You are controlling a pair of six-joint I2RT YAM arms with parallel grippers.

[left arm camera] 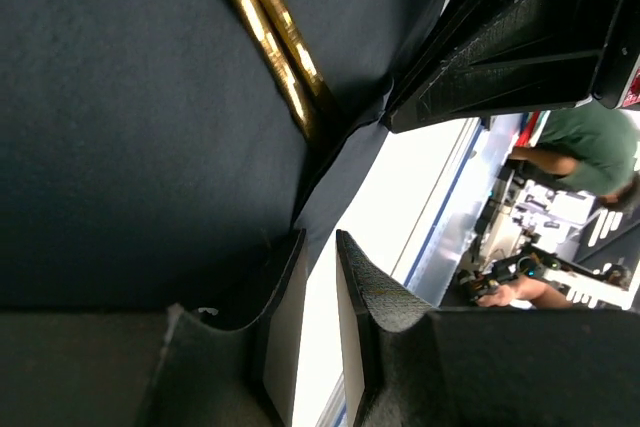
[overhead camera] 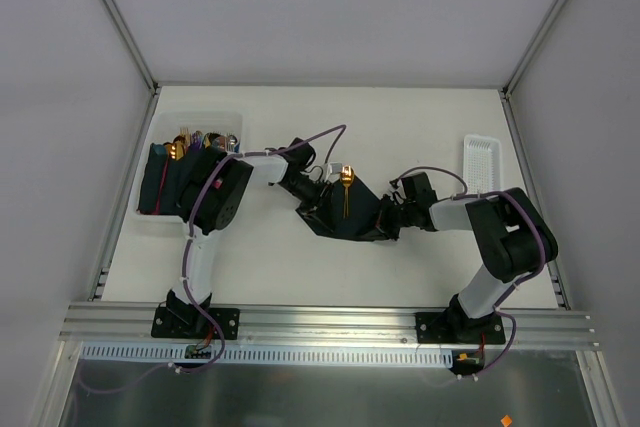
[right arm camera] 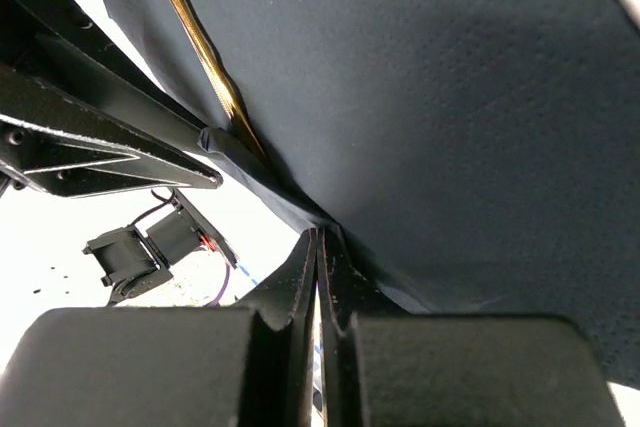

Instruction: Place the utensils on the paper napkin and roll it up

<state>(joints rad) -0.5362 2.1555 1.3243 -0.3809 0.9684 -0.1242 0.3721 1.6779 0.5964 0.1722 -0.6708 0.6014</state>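
utensils (overhead camera: 345, 190): on the paper napkin (overhead camera: 352, 222), between both grippers
axis: heads at napkin's far corner (handles nearward)
left gripper (left arm camera: 320, 239): slightly parted, napkin's near edge
right gripper (right arm camera: 320, 234): pinching napkin's near edge

utensils (overhead camera: 345, 192) on paper napkin (overhead camera: 357, 220), centre | bin (overhead camera: 205, 116) left | tray (overhead camera: 483, 165) right

A white bin (overhead camera: 205, 119) sits at the left side of the white table (overhead camera: 400, 267). A long white tray (overhead camera: 483, 162) lies far off at the right side. Outside the table, a person in a green shirt (left arm camera: 590, 147) shows in the left wrist view.
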